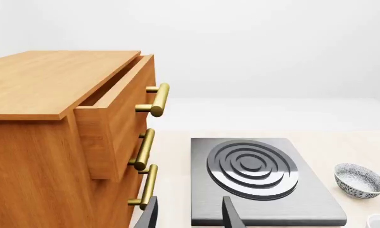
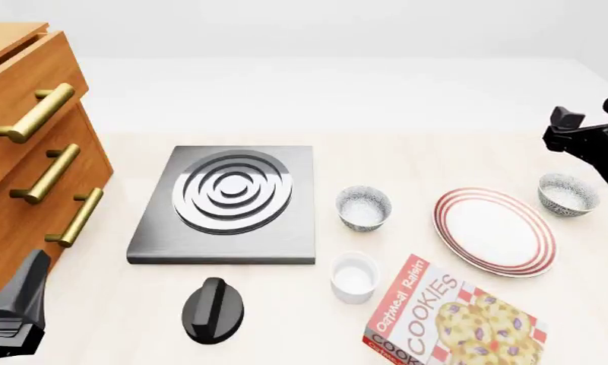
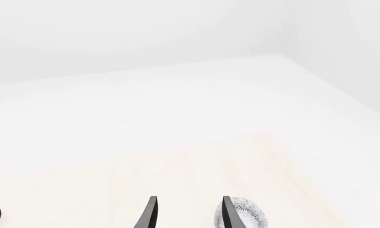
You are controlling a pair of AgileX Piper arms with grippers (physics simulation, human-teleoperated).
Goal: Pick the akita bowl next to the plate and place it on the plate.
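The akita bowl (image 2: 568,193) sits on the counter (image 2: 406,152) just right of the plate (image 2: 494,230), almost under the right hand (image 3: 187,213), which is spread and empty. The left hand (image 1: 188,213), also spread, is far left of the plate, so the right looks better placed

A simulated kitchen: stove burner (image 2: 228,199) beside a wooden drawer cabinet (image 2: 25,137) (brass handles), crockery nearby.

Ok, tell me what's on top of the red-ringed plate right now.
Nothing: the plate shows a bare white centre inside its red rings. One akita bowl sits on the table just beyond its far right edge, the twin bowl to its left. The cookie box lies nearer, its corner close to the rim.
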